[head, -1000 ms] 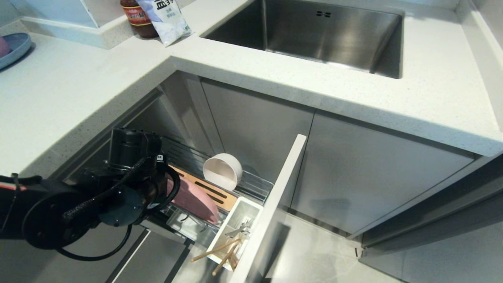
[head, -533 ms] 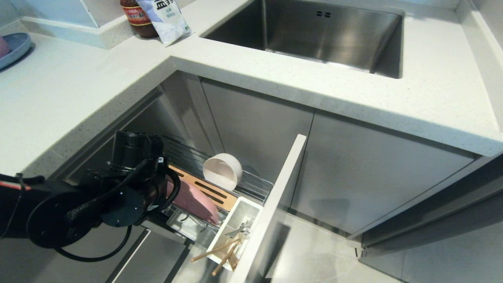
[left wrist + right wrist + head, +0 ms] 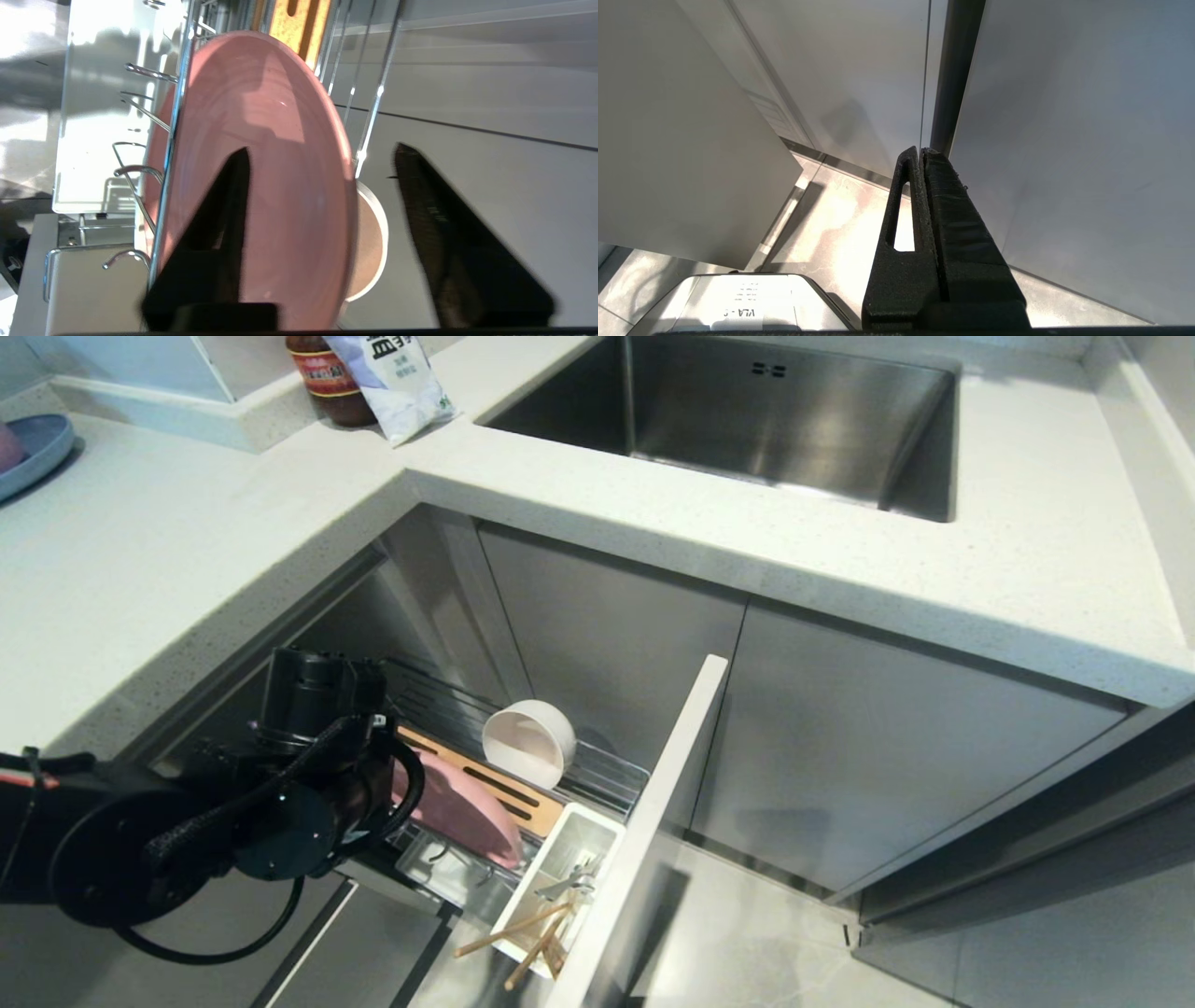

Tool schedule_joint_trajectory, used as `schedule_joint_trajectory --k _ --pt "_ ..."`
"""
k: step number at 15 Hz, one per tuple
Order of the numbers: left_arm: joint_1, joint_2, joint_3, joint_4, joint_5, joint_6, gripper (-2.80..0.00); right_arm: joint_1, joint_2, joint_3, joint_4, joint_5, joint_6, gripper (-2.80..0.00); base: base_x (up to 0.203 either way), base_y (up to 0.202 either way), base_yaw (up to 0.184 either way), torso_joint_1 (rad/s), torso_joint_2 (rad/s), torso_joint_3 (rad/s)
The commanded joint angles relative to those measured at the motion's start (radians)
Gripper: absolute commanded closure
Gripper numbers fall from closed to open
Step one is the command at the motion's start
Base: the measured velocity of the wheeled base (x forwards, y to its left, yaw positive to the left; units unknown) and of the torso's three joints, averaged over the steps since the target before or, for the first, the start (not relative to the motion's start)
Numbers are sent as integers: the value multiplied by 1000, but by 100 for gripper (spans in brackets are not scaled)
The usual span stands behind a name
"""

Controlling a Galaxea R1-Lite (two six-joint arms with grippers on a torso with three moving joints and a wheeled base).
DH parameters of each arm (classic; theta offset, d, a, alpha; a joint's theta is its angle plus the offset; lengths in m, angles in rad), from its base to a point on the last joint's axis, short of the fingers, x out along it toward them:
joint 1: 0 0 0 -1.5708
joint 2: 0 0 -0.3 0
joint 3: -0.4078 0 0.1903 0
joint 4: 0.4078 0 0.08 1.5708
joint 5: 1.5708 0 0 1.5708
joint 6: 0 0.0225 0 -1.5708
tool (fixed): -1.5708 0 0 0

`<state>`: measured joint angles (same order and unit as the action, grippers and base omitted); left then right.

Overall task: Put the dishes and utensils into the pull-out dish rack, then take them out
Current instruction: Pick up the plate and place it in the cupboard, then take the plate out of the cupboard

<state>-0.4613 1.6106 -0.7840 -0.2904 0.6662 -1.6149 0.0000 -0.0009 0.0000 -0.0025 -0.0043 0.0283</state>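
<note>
So here we've got the pull-out dish rack point(image 3: 523, 784) slid out from under the bench point(image 3: 187, 551), tall white front panel point(image 3: 653, 803) standing out toward the floor. Our left claw point(image 3: 317, 158) is right down at the rack, fingers spread apart with the pink plate's point(image 3: 261, 177) rim sitting in the gap between them. One finger point(image 3: 224, 219) is over the plate's face, the other is out past its rim, and neither looks to be pinching it, so we'd call that an open claw, not a grip. The plate stands on edge among the chrome wire prongs, leaning a bit, just beside the slotted wooden strip point(image 3: 495, 789). In the head view most of it is showing, with only its left end hidden behind the left arm's wrist point(image 3: 308, 765). The off-white bowl point(image 3: 528, 742) is on its side further back in the rack, mouth facing out, apart from the plate. The white cutlery box point(image 3: 560, 887) sits against the front panel with the wooden chopsticks point(image 3: 523, 933) sticking out over its near end and some silver cutlery point(image 3: 571, 882) inside; we can't make out which pieces. Our right claw point(image 3: 920, 158) is parked down low by the cabinet doors, fingers pressed flat together with nothing in them. Up on the bench there's a steel sink point(image 3: 747, 420), a sauce jar point(image 3: 322, 378), a white packet point(image 3: 397, 383) and a blue plate point(image 3: 33, 448) at the far left.
</note>
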Motion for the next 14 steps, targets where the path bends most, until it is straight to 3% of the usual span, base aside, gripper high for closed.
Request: schedule_joint_trajectory --k 1,12,13,14 --pt "-10 -27 0 24 4 -10 -280 0 -2 1 -1 0 0 0 0 0 0 0 0 0" --pt "-124 -306 -6 346 -17 -11 -280 0 -2 2 -1 0 0 0 0 0 0 0 0 0" --pt "-134 -339 -9 372 -16 -10 0 0 -2 1 -1 0 1 0 0 0 0 0 0 0" --pt "-143 -366 -13 394 -16 -6 0 0 -2 1 -1 0 1 0 0 0 0 0 0 0"
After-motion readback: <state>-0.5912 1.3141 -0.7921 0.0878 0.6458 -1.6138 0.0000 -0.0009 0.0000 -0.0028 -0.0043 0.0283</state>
